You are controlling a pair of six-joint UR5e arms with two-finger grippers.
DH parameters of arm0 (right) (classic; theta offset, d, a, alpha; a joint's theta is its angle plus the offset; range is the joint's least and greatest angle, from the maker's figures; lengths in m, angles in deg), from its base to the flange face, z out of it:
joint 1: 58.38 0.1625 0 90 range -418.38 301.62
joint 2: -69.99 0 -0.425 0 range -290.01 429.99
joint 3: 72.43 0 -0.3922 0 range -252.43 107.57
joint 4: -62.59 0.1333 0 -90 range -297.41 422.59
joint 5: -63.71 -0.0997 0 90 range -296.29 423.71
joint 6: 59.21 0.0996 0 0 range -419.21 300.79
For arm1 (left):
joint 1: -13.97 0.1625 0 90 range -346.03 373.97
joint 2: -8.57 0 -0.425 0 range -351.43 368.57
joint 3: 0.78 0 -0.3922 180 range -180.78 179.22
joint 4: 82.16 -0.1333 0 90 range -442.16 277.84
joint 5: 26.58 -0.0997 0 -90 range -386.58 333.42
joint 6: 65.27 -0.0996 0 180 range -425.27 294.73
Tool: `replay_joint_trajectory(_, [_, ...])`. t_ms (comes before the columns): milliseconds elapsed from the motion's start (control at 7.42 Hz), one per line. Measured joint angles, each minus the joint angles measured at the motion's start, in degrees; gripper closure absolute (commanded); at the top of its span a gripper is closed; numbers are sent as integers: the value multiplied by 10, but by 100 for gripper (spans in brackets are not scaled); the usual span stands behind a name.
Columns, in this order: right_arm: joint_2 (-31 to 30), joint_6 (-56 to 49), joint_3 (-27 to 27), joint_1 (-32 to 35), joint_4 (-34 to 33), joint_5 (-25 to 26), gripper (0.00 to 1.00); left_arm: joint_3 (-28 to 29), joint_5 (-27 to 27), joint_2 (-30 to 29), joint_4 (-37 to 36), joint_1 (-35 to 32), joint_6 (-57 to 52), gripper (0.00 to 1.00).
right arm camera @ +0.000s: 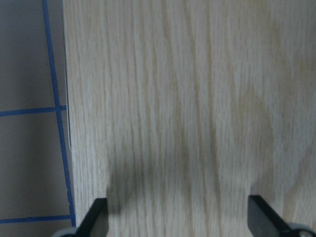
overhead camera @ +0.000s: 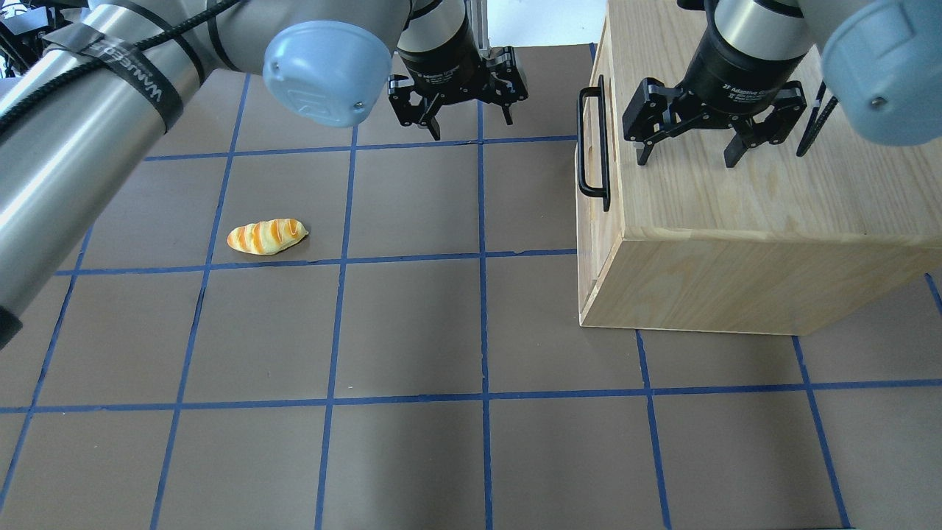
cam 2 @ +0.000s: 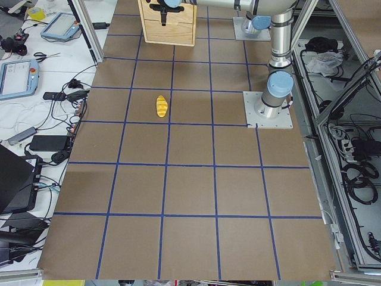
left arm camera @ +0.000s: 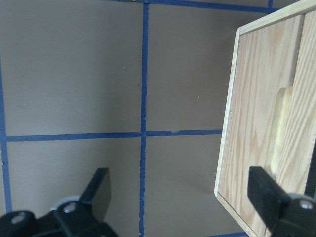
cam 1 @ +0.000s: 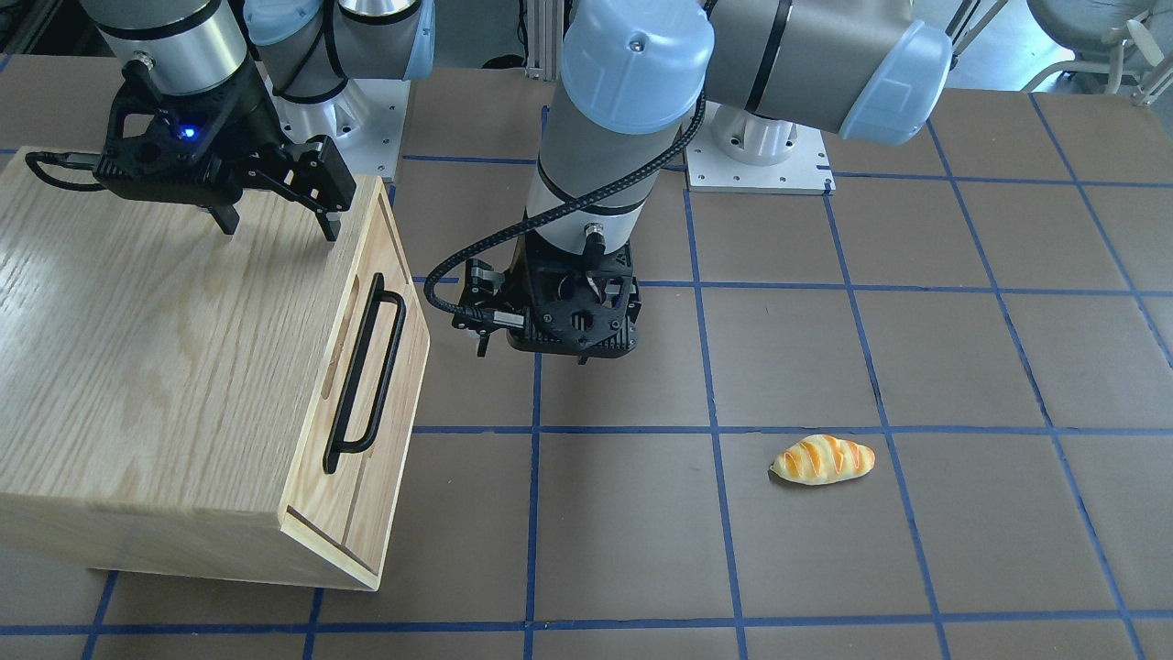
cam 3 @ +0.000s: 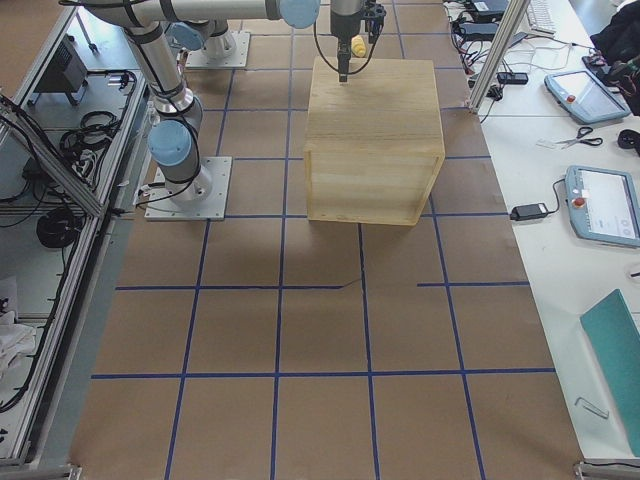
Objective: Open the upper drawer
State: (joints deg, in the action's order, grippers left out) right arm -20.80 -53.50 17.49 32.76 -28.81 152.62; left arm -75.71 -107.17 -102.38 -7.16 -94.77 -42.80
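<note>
The upper drawer (cam 1: pixel 369 367) sits in the oak cabinet's side that faces my left arm. Its black bar handle (cam 1: pixel 388 367) also shows in the overhead view (overhead camera: pixel 592 140). Its front looks flush with the cabinet. The left wrist view shows the front panel (left arm camera: pixel 256 98) with its oblong slot (left arm camera: pixel 279 123). My left gripper (overhead camera: pixel 471 118) is open and empty, pointing down over the table beside the drawer front, apart from the handle. My right gripper (overhead camera: pixel 686 154) is open and empty, hovering just above the cabinet top near the handle edge.
The oak cabinet (overhead camera: pixel 758 213) stands on the brown table on my right side. A toy bread loaf (overhead camera: pixel 266 236) lies on the table well to the left of the cabinet. Blue tape lines grid the table.
</note>
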Motion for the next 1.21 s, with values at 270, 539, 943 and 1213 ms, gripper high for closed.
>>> replay_joint_trajectory(270, [0,0,0,0,0,0,0,1,12,-17,-23,-16,28,0])
replay_joint_trajectory(539, [0,0,0,0,0,0,0,2,23,-26,-33,-27,42,0])
replay_joint_trajectory(943, [0,0,0,0,0,0,0,9,43,-39,-44,-39,66,0])
replay_joint_trajectory(1213, [0,0,0,0,0,0,0,10,45,-47,-50,-48,74,0])
